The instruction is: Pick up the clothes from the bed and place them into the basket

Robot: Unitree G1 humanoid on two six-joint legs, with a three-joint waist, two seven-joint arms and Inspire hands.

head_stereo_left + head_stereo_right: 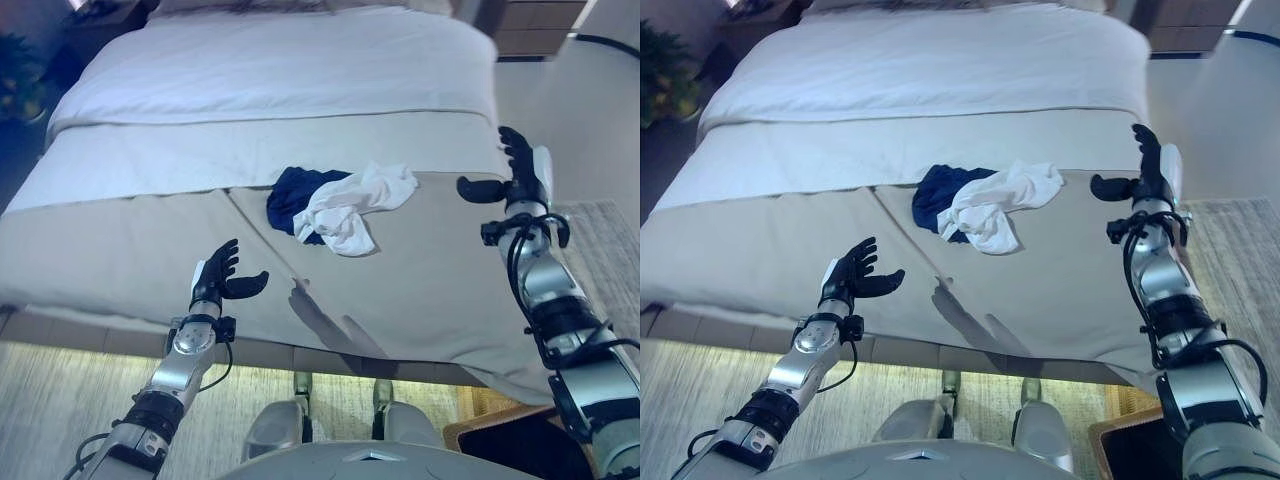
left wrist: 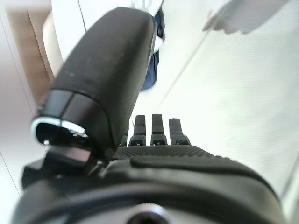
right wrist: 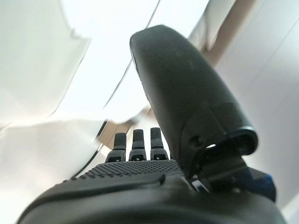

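Note:
A white garment (image 1: 358, 206) lies crumpled over a dark blue garment (image 1: 292, 195) in the middle of the bed (image 1: 150, 240), on its beige cover. My left hand (image 1: 218, 274) is open and empty above the bed's near edge, left of the clothes. My right hand (image 1: 520, 172) is open and empty, raised over the bed's right edge, right of the clothes. The blue garment also shows past the thumb in the left wrist view (image 2: 152, 77). A basket corner (image 1: 505, 440) shows at the lower right by the bed.
A white duvet (image 1: 280, 60) covers the far half of the bed. A pale rug (image 1: 60, 400) lies on the floor in front. A wooden nightstand (image 1: 535, 25) stands at the far right. A dark plant (image 1: 15, 70) stands at the far left.

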